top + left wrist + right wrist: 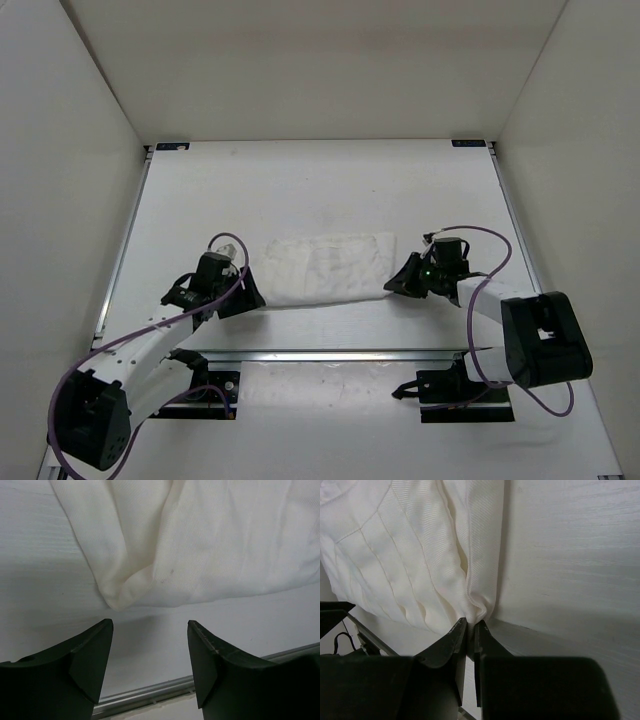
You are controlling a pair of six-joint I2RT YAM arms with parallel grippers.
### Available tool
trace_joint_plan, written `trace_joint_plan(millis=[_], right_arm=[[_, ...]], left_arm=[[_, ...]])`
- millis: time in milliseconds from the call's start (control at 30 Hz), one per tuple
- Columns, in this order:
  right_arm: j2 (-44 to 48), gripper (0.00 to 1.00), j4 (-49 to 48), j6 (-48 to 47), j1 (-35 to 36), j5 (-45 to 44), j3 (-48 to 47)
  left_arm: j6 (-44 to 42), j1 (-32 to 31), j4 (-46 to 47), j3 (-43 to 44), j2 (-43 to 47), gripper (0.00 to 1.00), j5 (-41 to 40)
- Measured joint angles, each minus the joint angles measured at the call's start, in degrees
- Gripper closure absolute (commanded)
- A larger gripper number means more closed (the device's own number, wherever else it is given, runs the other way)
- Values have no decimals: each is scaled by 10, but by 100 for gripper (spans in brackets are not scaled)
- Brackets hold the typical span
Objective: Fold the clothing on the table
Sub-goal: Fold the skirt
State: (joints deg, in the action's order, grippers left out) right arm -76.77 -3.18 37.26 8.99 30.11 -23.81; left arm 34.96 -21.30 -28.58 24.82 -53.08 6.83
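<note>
Right gripper [470,624] pinched near right corner of clothing [325,266]; left gripper [150,630] spread, just short of near left corner. Clothing lay centred on bench [300,180] as wrinkled band, possibly folded once; next fold pending.

A large matte white rectangular table [320,190] with thin metal edge rails carries a wrinkled thin white fabric garment [325,268], lying flat.
</note>
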Motion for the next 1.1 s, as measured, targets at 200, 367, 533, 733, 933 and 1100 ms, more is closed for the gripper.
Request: trace_joint_plan(millis=[200, 367, 533, 733, 933, 1100], right_arm=[[12, 100, 4, -4, 2, -10, -4], [34, 100, 14, -17, -18, -10, -4], [48, 100, 40, -32, -40, -15, -5], [93, 100, 164, -77, -93, -49, -78], [80, 100, 286, -158, -102, -109, -265], [3, 100, 334, -207, -5, -160, -391]], left_arm=[[13, 5, 35, -24, -11, 30, -35], [28, 2, 115, -22, -81, 53, -49], [35, -37, 185, 22, -194, 100, -52], [48, -111, 238, 118, -324, 100, -37], [64, -170, 310, 181, -422, 100, -9], [78, -179, 350, 183, -440, 100, 9]])
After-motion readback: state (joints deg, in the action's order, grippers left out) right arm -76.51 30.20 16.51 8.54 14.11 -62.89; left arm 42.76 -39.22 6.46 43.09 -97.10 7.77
